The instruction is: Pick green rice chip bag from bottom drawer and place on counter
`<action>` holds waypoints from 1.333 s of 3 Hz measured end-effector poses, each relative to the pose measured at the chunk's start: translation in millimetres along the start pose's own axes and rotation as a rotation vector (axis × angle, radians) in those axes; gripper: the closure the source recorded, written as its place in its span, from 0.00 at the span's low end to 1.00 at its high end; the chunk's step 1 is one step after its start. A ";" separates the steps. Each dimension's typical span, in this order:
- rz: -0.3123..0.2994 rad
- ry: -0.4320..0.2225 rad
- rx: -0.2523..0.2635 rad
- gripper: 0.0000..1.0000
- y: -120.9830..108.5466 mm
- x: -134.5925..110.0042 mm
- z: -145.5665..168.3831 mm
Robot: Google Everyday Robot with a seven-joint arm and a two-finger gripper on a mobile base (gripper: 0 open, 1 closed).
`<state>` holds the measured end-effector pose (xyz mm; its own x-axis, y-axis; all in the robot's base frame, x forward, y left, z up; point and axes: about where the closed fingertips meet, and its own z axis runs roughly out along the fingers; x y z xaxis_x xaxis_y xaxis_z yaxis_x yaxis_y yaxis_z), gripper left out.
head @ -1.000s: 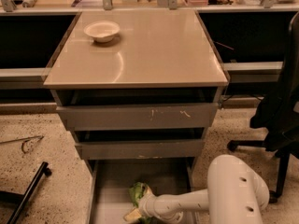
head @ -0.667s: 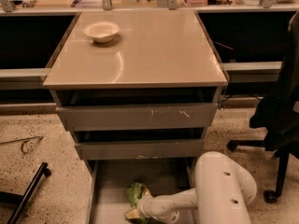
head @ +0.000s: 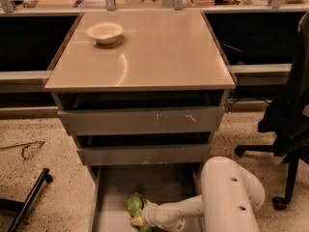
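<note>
The green rice chip bag [head: 135, 206] lies on the grey floor of the open bottom drawer [head: 159, 183], near its front left. My gripper [head: 138, 217] is at the end of my white arm [head: 227, 197], which reaches in from the right. It sits right against the bag's near side, touching it. The beige counter [head: 159, 52] tops the grey cabinet above. The lower part of the bag is cut off by the picture's edge.
A white bowl [head: 104, 32] stands on the counter's back left. The two upper grey drawers [head: 142, 120] stand slightly open. A black office chair [head: 289, 120] is at the right. A black bar [head: 29, 199] and a wire lie on the speckled floor at the left.
My arm's white upper housing has shifted left, toward the drawer. The gripper and the bag stay at about the same spot in the bottom drawer.
</note>
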<state>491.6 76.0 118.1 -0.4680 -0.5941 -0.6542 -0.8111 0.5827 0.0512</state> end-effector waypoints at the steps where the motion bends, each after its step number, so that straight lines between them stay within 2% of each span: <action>1: 0.005 -0.048 -0.040 0.88 -5.2 -16.9 -20.2; 2: -0.017 -0.181 -0.069 1.00 -31.9 -72.1 -65.4; 3: -0.022 -0.291 -0.082 1.00 -54.7 -122.1 -131.1; 4: -0.047 -0.336 -0.076 1.00 -61.8 -148.1 -178.9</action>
<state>548.3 28.8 346.8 -0.2979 -0.3961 -0.8686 -0.8589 0.5082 0.0628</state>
